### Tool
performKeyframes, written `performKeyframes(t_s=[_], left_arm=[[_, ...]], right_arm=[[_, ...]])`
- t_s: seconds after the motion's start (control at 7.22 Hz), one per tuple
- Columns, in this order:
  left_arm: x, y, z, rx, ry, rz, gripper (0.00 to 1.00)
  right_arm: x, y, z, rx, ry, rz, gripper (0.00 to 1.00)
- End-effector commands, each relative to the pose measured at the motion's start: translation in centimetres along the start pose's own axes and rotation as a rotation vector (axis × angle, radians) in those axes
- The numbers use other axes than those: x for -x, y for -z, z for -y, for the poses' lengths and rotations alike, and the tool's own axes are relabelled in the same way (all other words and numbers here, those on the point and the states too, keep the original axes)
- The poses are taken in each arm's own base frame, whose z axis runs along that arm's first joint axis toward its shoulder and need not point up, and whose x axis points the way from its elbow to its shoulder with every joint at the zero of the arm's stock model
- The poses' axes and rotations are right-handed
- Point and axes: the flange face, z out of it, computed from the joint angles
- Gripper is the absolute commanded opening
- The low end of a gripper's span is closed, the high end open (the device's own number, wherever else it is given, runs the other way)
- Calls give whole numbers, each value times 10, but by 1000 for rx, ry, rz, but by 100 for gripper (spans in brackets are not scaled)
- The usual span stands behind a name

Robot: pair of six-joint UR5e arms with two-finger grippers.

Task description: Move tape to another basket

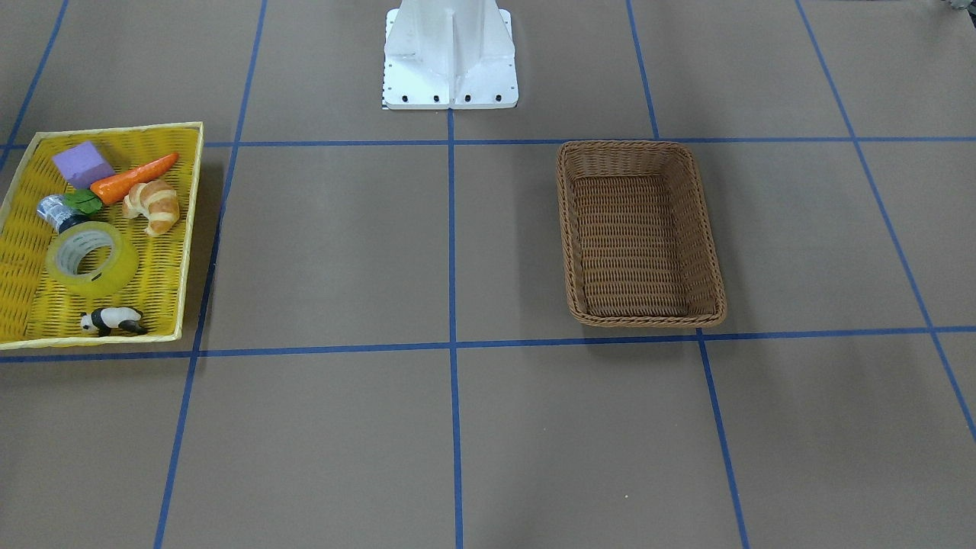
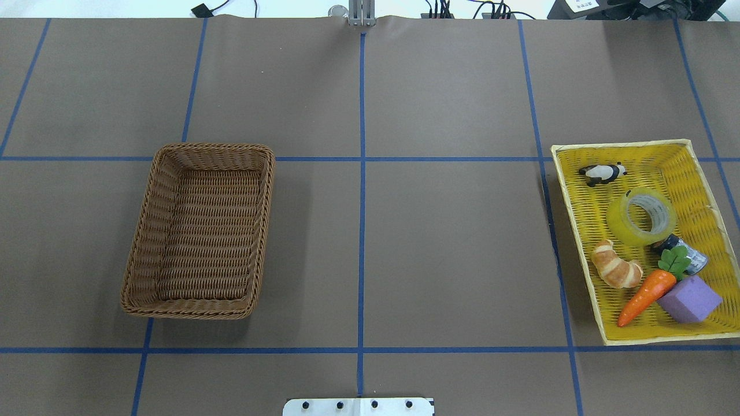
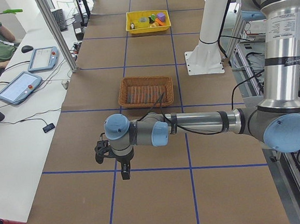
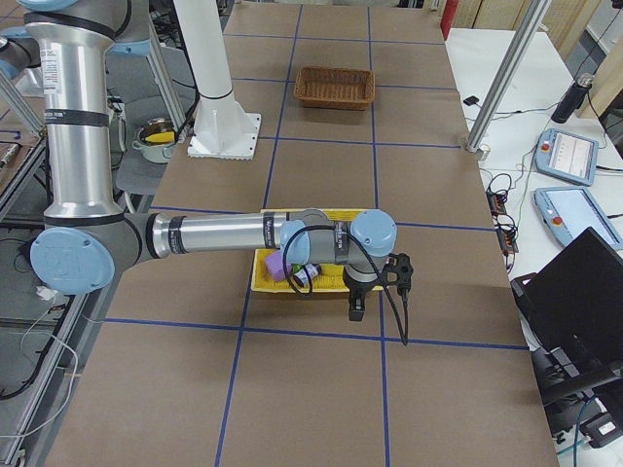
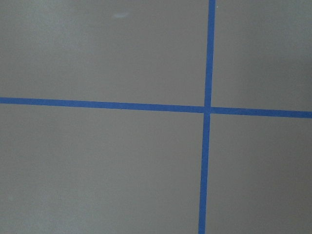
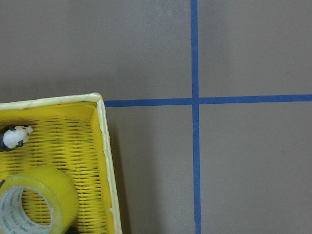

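Observation:
The tape lies flat in the yellow tray, between the panda and the croissant; it also shows in the overhead view and the right wrist view. The brown wicker basket stands empty on the robot's left half. My left gripper hangs over bare table well away from the basket. My right gripper hangs just beyond the tray's outer edge. Both show only in side views, so I cannot tell whether they are open or shut.
The yellow tray also holds a panda figure, a croissant, a carrot, a purple block and a silver cylinder. The white robot base stands at the table's edge. Blue tape lines grid the brown table.

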Motion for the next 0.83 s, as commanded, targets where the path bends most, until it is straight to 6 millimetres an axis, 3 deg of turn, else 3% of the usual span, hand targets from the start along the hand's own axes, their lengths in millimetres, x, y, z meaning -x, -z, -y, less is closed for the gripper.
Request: performKeyframes(t_s=[0.0, 0.14, 0.28, 0.55, 0.69], left_arm=[[1, 0, 0, 1, 3, 0, 99], [1, -1, 0, 3, 4, 10, 99], [2, 0, -1, 2, 7, 11, 99], [-8, 6, 4, -14, -16, 0, 99], [-17, -11, 4, 20, -24, -1, 99]], right_arm=[[2, 2, 1, -7, 10, -2, 100], [4, 3, 2, -9, -3, 0, 100], [20, 15, 7, -43, 38, 4, 100], [82, 57, 20, -137, 152, 20, 100], [100, 50, 24, -123, 173, 34, 100]])
